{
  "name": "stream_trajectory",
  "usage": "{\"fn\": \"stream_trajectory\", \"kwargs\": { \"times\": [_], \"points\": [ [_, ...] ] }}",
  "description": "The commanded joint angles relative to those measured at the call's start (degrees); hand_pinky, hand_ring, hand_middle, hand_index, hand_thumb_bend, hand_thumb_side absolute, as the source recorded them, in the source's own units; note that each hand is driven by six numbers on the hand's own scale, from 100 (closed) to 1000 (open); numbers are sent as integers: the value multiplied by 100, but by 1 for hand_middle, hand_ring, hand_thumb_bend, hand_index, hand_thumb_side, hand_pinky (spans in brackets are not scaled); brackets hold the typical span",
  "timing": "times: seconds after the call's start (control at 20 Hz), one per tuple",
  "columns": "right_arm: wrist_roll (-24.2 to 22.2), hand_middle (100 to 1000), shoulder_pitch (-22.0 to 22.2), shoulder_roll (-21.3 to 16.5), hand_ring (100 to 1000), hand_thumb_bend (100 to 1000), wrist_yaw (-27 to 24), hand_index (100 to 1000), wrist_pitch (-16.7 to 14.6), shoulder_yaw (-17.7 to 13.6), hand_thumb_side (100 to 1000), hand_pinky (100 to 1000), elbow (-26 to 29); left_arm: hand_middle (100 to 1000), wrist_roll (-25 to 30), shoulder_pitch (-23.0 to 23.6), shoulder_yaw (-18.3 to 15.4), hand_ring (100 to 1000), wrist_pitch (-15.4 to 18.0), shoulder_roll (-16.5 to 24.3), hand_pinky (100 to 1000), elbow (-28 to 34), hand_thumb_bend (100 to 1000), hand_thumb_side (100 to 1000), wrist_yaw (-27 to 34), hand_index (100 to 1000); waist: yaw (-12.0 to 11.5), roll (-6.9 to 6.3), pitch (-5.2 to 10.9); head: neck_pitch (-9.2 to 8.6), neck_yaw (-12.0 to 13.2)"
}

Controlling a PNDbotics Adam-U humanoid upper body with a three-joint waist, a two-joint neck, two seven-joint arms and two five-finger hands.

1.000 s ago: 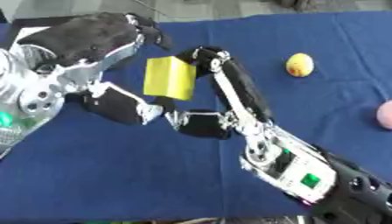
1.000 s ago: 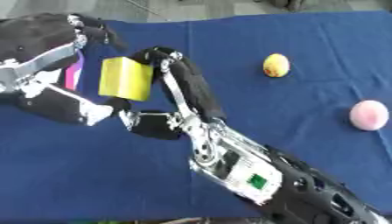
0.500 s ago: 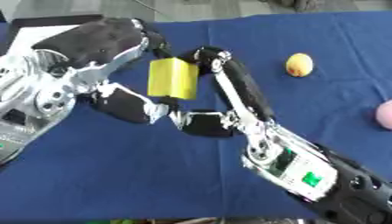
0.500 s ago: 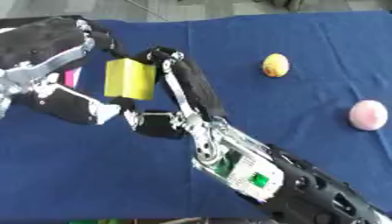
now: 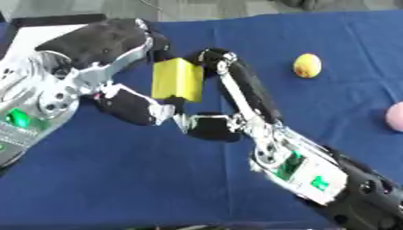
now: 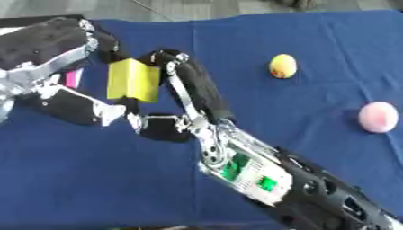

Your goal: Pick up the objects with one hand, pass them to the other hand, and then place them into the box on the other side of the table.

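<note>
Reaching in from the right, the right hand [image 5: 224, 85] pinches a yellow block [image 5: 178, 80] above the blue table [image 5: 102, 179], while the left hand [image 5: 118, 67] curls round the block's other side. I'd say the left should close fully before the right lets go. A yellow fruit [image 5: 307, 65] and pink ball [image 6: 378, 117] wait nearby. No writing is readable.
</note>
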State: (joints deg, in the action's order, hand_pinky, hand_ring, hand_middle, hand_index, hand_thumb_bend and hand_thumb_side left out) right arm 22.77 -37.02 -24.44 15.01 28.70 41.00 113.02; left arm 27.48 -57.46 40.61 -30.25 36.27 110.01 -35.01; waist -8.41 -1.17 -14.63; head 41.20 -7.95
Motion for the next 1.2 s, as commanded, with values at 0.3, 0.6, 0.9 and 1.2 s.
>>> {"fn": "stream_trajectory", "kwargs": {
  "times": [0.3,0.6,0.9,1.2],
  "points": [
    [-326,685,-66,-42,753,331,374,774,206,4,109,750,157,436,37,-75,-27,549,125,75,718,-79,258,251,-137,468,19,-16,129,8,-12],
    [-544,788,-56,-68,844,282,682,867,437,-43,269,792,157,430,364,-43,-29,542,360,145,709,-152,285,215,-277,476,33,-23,143,10,-11],
    [-737,825,-28,-132,876,242,908,885,684,-52,355,809,157,426,370,121,-153,539,432,533,705,-108,295,203,-275,476,67,-44,161,-8,-13],
    [-952,828,8,-248,876,239,968,883,663,-29,337,812,157,426,19,414,-482,539,380,1087,704,26,292,213,-226,478,102,-36,150,-36,-28]
  ]
}}
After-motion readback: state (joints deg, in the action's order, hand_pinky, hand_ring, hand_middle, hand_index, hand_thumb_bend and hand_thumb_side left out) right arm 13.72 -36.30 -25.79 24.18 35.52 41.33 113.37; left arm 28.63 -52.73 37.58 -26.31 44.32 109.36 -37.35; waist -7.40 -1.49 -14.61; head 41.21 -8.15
